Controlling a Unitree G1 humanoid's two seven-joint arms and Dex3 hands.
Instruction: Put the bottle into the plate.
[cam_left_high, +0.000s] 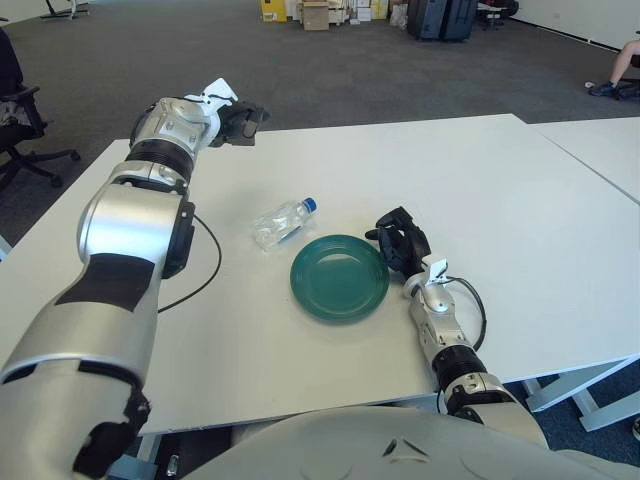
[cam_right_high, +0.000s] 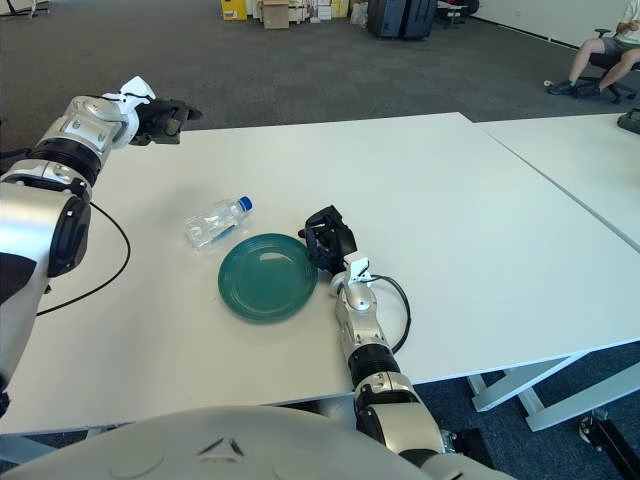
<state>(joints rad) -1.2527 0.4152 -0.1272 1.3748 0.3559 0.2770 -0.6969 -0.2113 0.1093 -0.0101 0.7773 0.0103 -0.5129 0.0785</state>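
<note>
A clear plastic bottle (cam_left_high: 283, 221) with a blue cap lies on its side on the white table (cam_left_high: 500, 190), just up-left of a dark green plate (cam_left_high: 340, 277). The bottle also shows in the right eye view (cam_right_high: 215, 221), beside the plate (cam_right_high: 267, 277). My right hand (cam_left_high: 401, 240) shows at the plate's right edge, fingers curled, holding nothing. My left hand (cam_left_high: 240, 120) is raised at the table's far left edge, well away from the bottle, fingers curled and empty.
A black cable (cam_left_high: 205, 270) hangs from my left arm, left of the bottle. A second white table (cam_left_high: 600, 150) adjoins on the right. An office chair (cam_left_high: 20, 120) stands at far left. Boxes and a seated person are in the background.
</note>
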